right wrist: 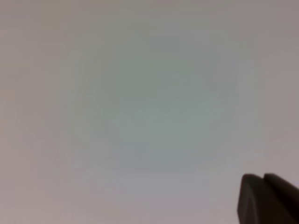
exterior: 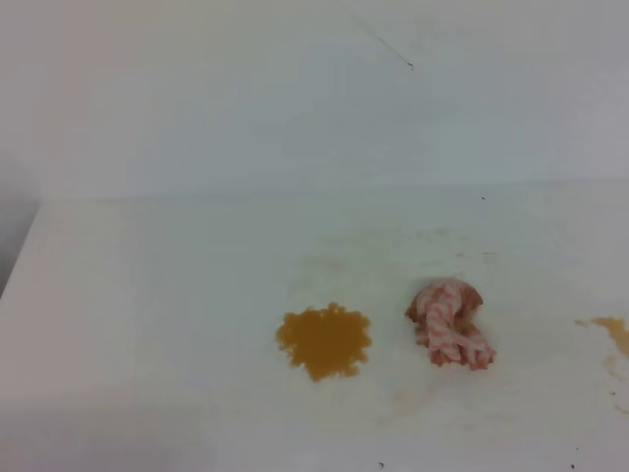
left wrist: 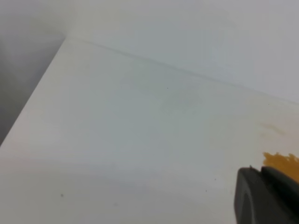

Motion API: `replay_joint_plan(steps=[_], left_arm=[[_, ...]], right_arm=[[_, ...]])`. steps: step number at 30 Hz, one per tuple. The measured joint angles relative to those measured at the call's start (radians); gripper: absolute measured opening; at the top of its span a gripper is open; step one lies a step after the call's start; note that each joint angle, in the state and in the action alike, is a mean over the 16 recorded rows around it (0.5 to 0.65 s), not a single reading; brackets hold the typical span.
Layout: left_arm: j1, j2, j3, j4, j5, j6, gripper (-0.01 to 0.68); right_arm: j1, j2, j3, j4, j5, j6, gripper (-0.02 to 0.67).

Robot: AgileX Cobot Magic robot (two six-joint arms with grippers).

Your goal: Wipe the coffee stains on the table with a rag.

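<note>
A wide white table [exterior: 147, 324] was seen from the high view, set against a pale wall [exterior: 295, 88]. On it, a roundish orange-brown coffee stain [exterior: 324, 340] with ragged edges was found near the middle, and a crumpled pink-and-white striped rag [exterior: 450, 323] was seen lying just to its right, apart from it and untouched by either arm. A smaller coffee blotch [exterior: 613, 330] was noted at the right edge of that view, well apart from the rag, and faint brownish smudges were visible on the surface behind and in front of the rag. No arm was seen in the high view. In the left wrist view, only a dark corner of the left gripper [left wrist: 266, 196] was shown at the lower right, above the table, with the edge of the orange stain just beyond it; whether its jaws were parted or closed could not be told. In the right wrist view, the right gripper [right wrist: 267, 198] was shown as a dark tip against a plain pale background; its jaws were closed on nothing.
</note>
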Motion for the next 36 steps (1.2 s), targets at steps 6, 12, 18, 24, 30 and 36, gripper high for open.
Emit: replay_joint_plan(steps=[6,12,18,24,30,36], left_arm=[[0.0,0.0,0.0,0.0,0.0,0.0,-0.005],[0.0,0.0,0.0,0.0,0.0,0.0,-0.005],[0.0,0.0,0.0,0.0,0.0,0.0,-0.005],[0.0,0.0,0.0,0.0,0.0,0.0,-0.005],[0.0,0.0,0.0,0.0,0.0,0.0,-0.005],[0.0,0.0,0.0,0.0,0.0,0.0,-0.005]], right_arm=[[0.0,0.098,-0.154,0.032,0.385,0.034,-0.002],[0.0,0.274,-0.274,0.107,0.703,-0.004,-0.002],[0.0,0.457,-0.345,0.277,0.855,-0.113,-0.002],[0.0,0.622,-0.395,0.489,0.926,-0.332,-0.002],[0.005,0.807,-0.471,0.655,1.012,-0.529,0.006],[0.06,1.008,-0.598,0.653,1.098,-0.591,0.05]])
